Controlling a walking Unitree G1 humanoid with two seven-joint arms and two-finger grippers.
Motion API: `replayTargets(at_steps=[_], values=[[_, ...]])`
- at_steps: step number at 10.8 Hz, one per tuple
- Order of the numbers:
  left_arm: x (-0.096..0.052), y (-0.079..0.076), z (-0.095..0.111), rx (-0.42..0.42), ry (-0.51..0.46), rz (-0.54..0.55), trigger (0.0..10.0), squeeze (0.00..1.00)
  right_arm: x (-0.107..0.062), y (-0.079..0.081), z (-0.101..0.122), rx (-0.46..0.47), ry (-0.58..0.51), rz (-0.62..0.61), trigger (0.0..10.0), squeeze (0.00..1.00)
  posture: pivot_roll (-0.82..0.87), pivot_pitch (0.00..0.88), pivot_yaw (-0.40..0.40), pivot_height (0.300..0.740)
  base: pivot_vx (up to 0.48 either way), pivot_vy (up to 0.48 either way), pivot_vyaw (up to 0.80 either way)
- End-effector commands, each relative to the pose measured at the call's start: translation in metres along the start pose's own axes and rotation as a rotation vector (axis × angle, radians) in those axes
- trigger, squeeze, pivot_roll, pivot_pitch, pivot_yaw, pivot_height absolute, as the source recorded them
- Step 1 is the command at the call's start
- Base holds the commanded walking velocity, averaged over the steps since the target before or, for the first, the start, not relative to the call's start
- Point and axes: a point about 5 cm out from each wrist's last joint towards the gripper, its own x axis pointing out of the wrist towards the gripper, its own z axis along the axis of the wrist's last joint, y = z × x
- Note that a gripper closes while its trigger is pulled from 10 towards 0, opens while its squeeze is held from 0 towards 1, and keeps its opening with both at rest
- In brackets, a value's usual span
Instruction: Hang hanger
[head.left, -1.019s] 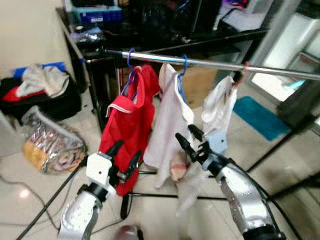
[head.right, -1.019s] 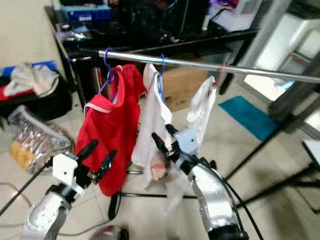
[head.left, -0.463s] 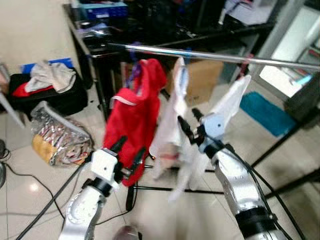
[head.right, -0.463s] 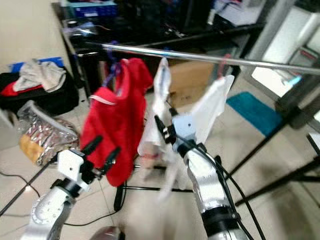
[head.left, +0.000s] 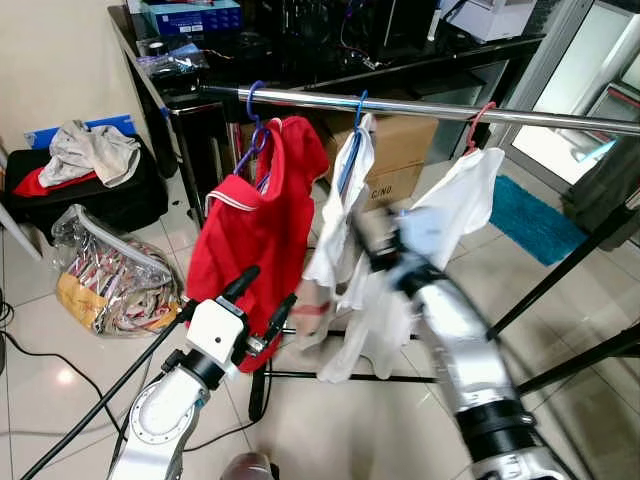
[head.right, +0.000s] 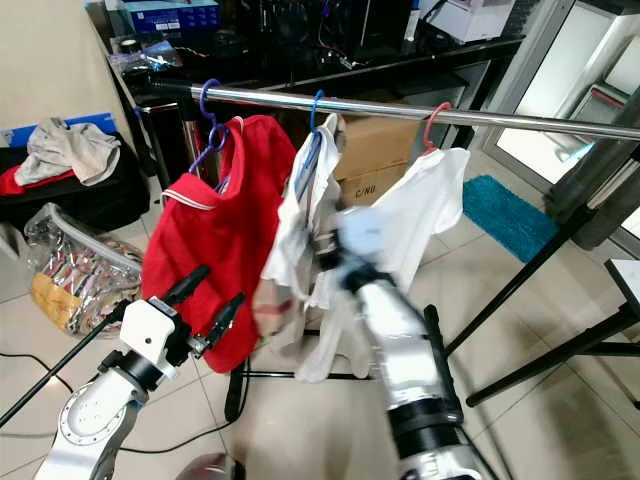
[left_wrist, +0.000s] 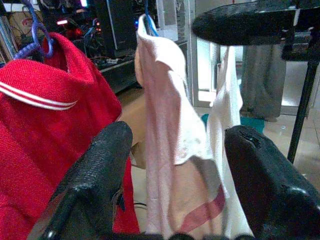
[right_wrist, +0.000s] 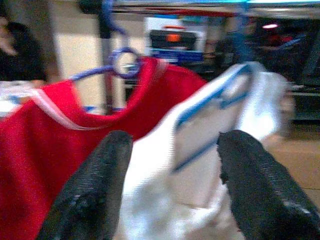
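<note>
Bright, even daylight floods the room, strongest from the glass door on the right. The glossy tiled floor (head.left: 60, 375) catches a small glare spot. The silver right arm (head.left: 440, 330) smears with motion blur, and the right wrist view is soft throughout.

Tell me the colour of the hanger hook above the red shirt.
Blue-purple hook, clearest in the left eye view.

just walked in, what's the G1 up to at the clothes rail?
It stands at a metal rail where three garments hang: a red shirt on a purple hanger, a white garment on a blue hanger, and a white shirt on a pink hanger. The right gripper, blurred in the eye views, is open and raised at the middle garment. The left gripper hovers open, low by the red shirt, holding nothing.
</note>
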Motion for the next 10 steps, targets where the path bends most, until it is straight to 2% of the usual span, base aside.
replayTargets(at_steps=[1, 2, 3, 4, 6, 7, 9, 10], values=[[0.000, -0.004, -0.002, 0.020, 0.007, -0.032, 10.0, 0.00, 0.008, 0.006, 0.005, 0.023, 0.017, 0.077, 10.0, 1.00, 0.29, 0.018, -0.057, 0.740, 0.000, 0.000, 0.00], [-0.001, -0.007, -0.002, 0.025, 0.007, -0.042, 10.0, 0.00, 0.011, 0.009, 0.001, 0.030, 0.048, 0.106, 10.0, 0.94, 0.29, 0.022, -0.055, 0.740, 0.000, 0.000, 0.00], [-0.002, -0.011, -0.003, 0.028, 0.009, -0.052, 10.0, 0.00, 0.016, 0.017, -0.001, 0.033, 0.081, 0.137, 10.0, 0.26, 0.29, 0.027, -0.054, 0.740, 0.000, 0.000, 0.00], [-0.002, -0.012, -0.003, 0.025, 0.009, -0.051, 10.0, 0.00, 0.018, 0.022, -0.003, 0.020, 0.104, 0.152, 10.0, 0.00, 0.29, 0.029, -0.053, 0.740, 0.000, 0.000, 0.00], [-0.002, -0.014, -0.003, 0.021, 0.006, -0.046, 10.0, 0.00, 0.026, 0.028, -0.002, 0.016, 0.094, 0.170, 10.0, 0.00, 0.30, 0.031, -0.051, 0.740, 0.000, 0.000, 0.00], [-0.002, -0.014, -0.004, 0.020, 0.007, -0.043, 10.0, 0.00, 0.029, 0.036, -0.002, 0.050, 0.086, 0.218, 10.0, 0.00, 0.30, 0.029, -0.050, 0.740, 0.000, 0.000, 0.00], [0.001, -0.012, -0.004, 0.014, 0.006, -0.029, 10.0, 0.00, 0.031, 0.035, -0.003, 0.052, 0.081, 0.206, 10.0, 0.00, 0.30, 0.027, -0.050, 0.740, 0.000, 0.000, 0.00], [0.002, -0.010, -0.005, 0.005, 0.005, -0.009, 10.0, 0.00, 0.031, 0.037, 0.002, 0.062, 0.040, 0.236, 10.0, 0.00, 0.29, 0.024, -0.047, 0.740, 0.000, 0.000, 0.00]])
